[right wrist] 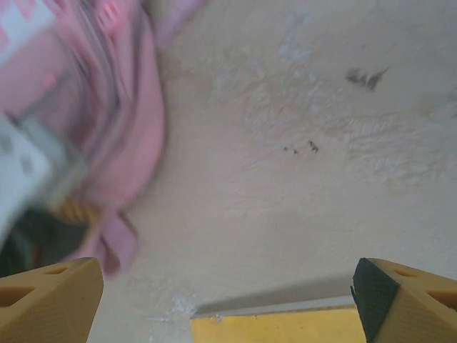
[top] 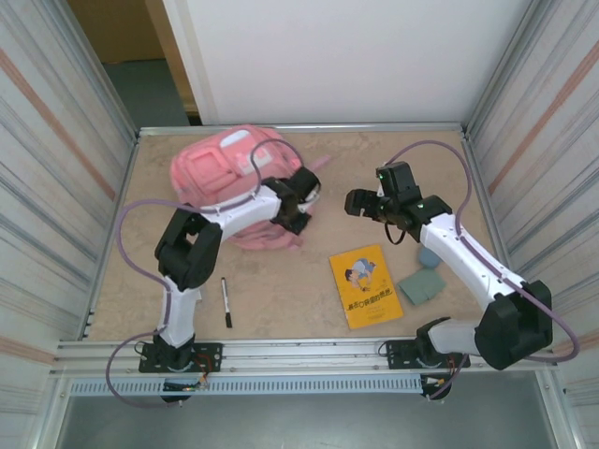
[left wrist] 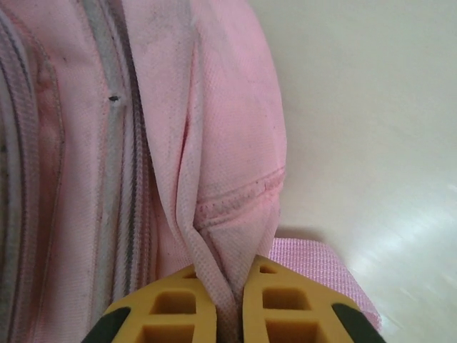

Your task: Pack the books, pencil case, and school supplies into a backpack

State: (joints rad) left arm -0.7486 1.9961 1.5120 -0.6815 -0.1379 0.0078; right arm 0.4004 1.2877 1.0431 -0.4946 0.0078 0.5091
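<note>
The pink backpack (top: 234, 178) lies at the back left of the table. My left gripper (top: 292, 217) is at its right side, shut on a fold of the backpack's pink fabric (left wrist: 214, 236), which runs down between the yellow fingers (left wrist: 178, 307). My right gripper (top: 354, 201) hovers open above bare table, right of the backpack (right wrist: 107, 121) and beyond the yellow book (top: 365, 285), whose top edge (right wrist: 278, 330) shows between its fingers. A black pen (top: 226, 301) lies near the left arm. A grey-green flat piece (top: 421, 285) sits right of the book. A blue-grey thing (top: 429, 256) pokes out from under the right arm; whether it is the pencil case I cannot tell.
A pink strap (left wrist: 321, 264) lies on the table beside the held fold. Metal-framed walls close in the table on the left, right and back. The tabletop (top: 281, 290) between the pen and the book is bare.
</note>
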